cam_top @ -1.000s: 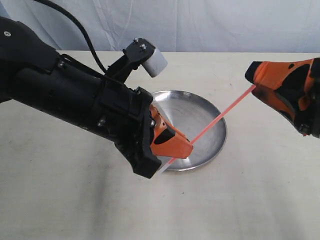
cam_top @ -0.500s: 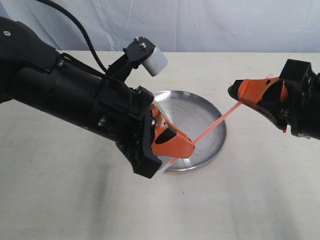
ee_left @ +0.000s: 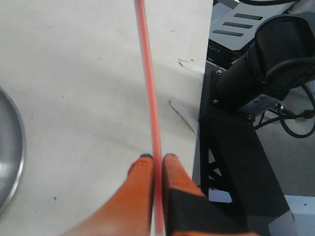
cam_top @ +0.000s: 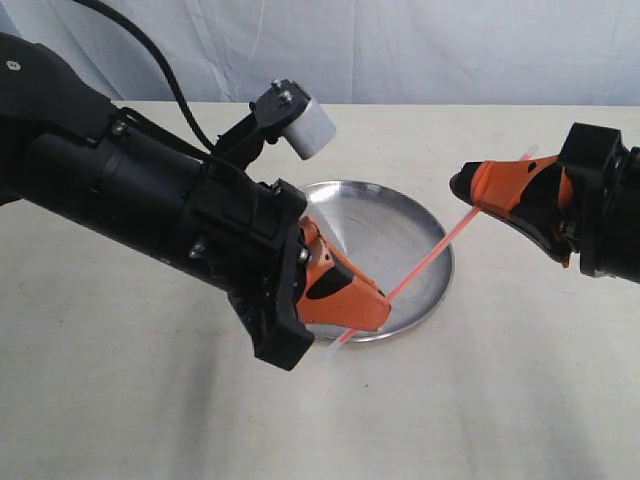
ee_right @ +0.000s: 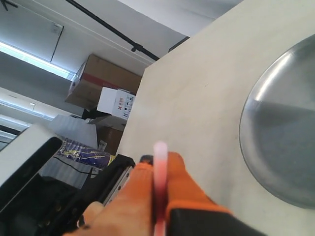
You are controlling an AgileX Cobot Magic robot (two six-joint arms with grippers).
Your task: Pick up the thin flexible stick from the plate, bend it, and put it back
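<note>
Claws on both arms are clamped on the thin flexible stick (cam_top: pixel 425 260): left gripper (cam_top: pixel 372 300) pinches its lower end, right gripper (cam_top: pixel 465 186) its upper end. It runs nearly straight between them, above the plate (cam_top: pixel 385 225). Bending looks like the step in hand, and the claws would need to draw closer together. Labels on the cardboard boxes (ee_right: pixel 106 81) beyond the right claw are unreadable.

Beige table (cam_top: pixel 520 400), white backdrop cloth (cam_top: pixel 450 50), cardboard boxes (ee_right: pixel 106 81), ceiling light strip (ee_right: pixel 34 60)

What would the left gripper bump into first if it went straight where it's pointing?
Most likely the bare table, just beyond the rim of the plate. The left gripper, pinching the thin stick, slants down toward it, and nothing else shows in between, though depth is hard to judge.
</note>
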